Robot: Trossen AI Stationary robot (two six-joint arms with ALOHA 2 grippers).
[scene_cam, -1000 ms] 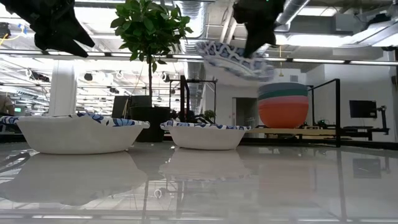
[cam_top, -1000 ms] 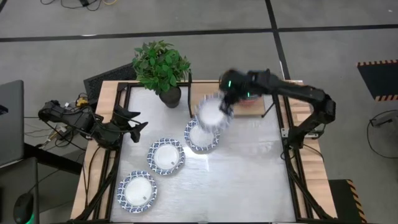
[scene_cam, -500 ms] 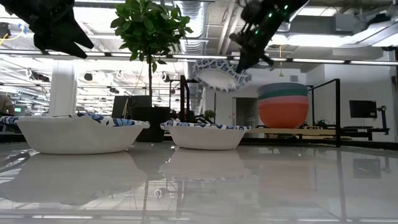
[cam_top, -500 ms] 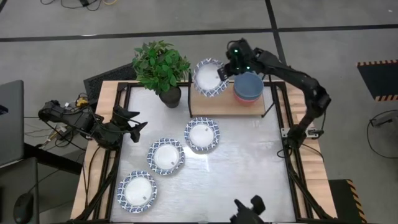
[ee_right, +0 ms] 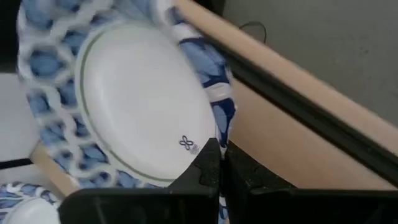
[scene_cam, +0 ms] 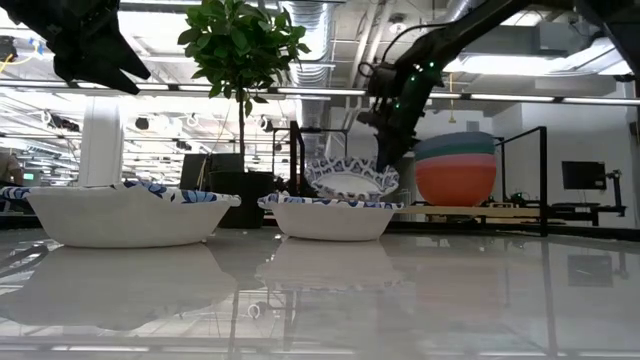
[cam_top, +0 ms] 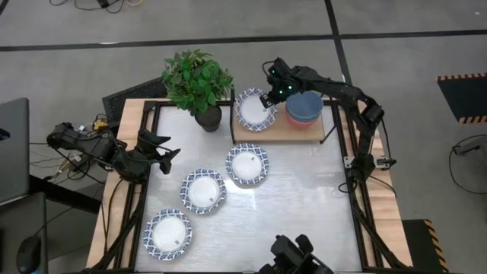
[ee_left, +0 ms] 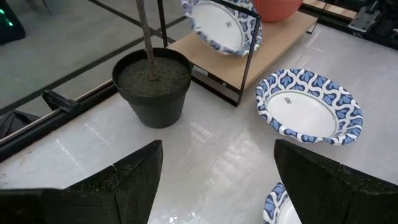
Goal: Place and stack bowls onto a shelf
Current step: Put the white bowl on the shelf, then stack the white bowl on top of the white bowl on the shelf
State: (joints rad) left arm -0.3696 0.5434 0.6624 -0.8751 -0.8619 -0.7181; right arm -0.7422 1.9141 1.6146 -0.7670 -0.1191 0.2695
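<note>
- Blue-patterned white bowl, light and flexible, probably paper, sat tilted over the shelf's left end; its thin rim offered the best hold.
- Right gripper pinched that rim.
- Left gripper waited spread at the table's left edge.

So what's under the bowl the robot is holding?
The wooden shelf lies under the patterned bowl pinched by the right gripper. Whether the bowl touches it is hidden.

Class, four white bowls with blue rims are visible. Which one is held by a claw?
The bowl on the shelf, beside the coloured stack: the blue-rimmed bowl has its rim pinched by the right claw. The other three sit free on the metal tabletop.
</note>
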